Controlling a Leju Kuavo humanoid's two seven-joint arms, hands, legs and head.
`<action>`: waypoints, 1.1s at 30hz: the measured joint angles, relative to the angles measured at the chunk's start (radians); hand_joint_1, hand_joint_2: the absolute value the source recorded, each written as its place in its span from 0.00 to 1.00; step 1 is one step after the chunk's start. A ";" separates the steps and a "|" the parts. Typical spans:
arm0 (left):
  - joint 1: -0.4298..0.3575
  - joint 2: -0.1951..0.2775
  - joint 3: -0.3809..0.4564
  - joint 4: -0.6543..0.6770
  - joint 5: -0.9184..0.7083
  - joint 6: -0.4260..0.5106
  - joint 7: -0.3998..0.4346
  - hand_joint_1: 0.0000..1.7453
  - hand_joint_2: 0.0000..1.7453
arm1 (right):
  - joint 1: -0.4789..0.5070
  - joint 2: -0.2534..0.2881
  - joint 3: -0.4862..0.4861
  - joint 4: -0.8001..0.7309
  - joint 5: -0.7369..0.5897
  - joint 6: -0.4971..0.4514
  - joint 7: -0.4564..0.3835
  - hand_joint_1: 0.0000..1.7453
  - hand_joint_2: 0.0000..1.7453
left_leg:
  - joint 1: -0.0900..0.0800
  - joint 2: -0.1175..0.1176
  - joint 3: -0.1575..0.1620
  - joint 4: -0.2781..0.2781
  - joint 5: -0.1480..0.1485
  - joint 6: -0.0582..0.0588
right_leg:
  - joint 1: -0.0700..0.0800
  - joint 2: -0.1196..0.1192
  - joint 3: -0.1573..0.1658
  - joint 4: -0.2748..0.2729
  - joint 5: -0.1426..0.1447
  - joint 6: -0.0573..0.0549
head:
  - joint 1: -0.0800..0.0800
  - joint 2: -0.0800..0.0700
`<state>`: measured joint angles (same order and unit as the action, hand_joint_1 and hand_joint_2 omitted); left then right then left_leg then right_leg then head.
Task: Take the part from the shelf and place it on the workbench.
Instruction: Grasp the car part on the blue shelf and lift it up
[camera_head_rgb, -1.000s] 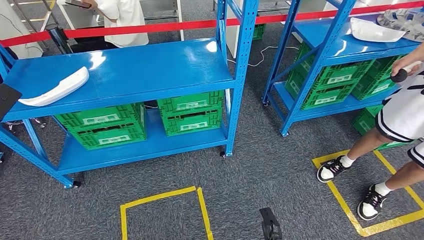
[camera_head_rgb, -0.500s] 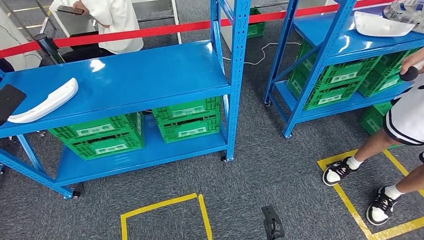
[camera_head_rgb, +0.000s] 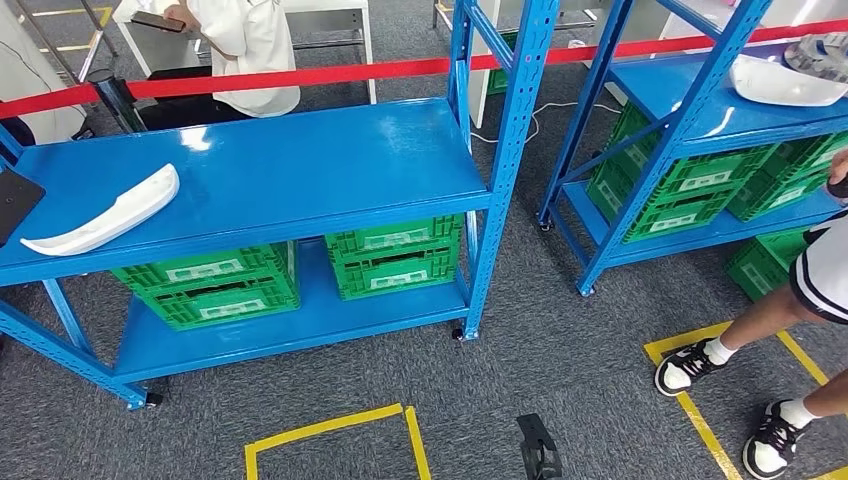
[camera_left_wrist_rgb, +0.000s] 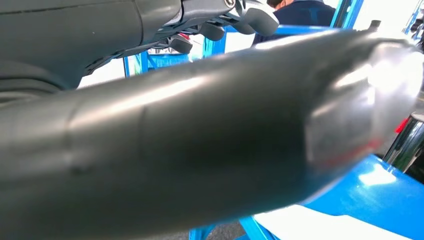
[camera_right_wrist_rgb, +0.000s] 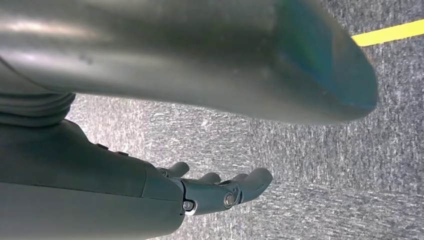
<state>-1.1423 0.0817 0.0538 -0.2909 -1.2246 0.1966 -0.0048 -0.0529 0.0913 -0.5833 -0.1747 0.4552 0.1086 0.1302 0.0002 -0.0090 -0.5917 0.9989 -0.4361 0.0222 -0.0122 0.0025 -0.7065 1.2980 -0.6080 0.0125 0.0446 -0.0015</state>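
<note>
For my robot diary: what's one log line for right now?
white part on blue shelf | left robot hand empty | right robot hand open over carpet

Bright, even overhead light is seen in the head view, with white glare spots thrown on the blue shelf (camera_head_rgb: 250, 170) top. In both wrist views the thumb (camera_left_wrist_rgb: 210, 145) up close is badly blurred, and the background behind it can still be made out.
</note>
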 joint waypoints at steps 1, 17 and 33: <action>0.003 0.000 0.000 0.001 0.000 -0.001 -0.002 0.00 0.00 | 0.001 0.000 0.000 0.000 0.002 0.000 0.001 0.00 0.00 | 0.000 -0.002 0.007 0.002 -0.008 -0.001 | 0.000 0.000 -0.019 0.002 0.008 0.001 | 0.001 0.000; 0.009 -0.009 -0.025 0.004 -0.004 -0.026 -0.043 0.00 0.00 | 0.003 0.000 -0.002 0.000 0.004 0.005 0.002 0.00 0.00 | 0.003 0.000 -0.131 0.273 -0.113 -0.061 | 0.000 0.005 0.122 -0.275 0.137 -0.056 | -0.005 0.000; 0.015 -0.018 -0.040 -0.001 0.001 -0.021 -0.048 0.00 0.00 | 0.002 -0.001 -0.002 0.000 0.024 0.011 0.001 0.00 0.00 | -0.001 -0.001 0.018 0.006 -0.019 -0.004 | 0.002 0.001 -0.025 -0.053 0.080 -0.005 | 0.001 0.000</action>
<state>-1.1273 0.0641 0.0141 -0.2919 -1.2234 0.1752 -0.0527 -0.0512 0.0904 -0.5848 -0.1751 0.4788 0.1194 0.1312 -0.0009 -0.0102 -0.5736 1.0051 -0.4554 0.0186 -0.0106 0.0038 -0.7314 1.2455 -0.5283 0.0079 0.0452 -0.0015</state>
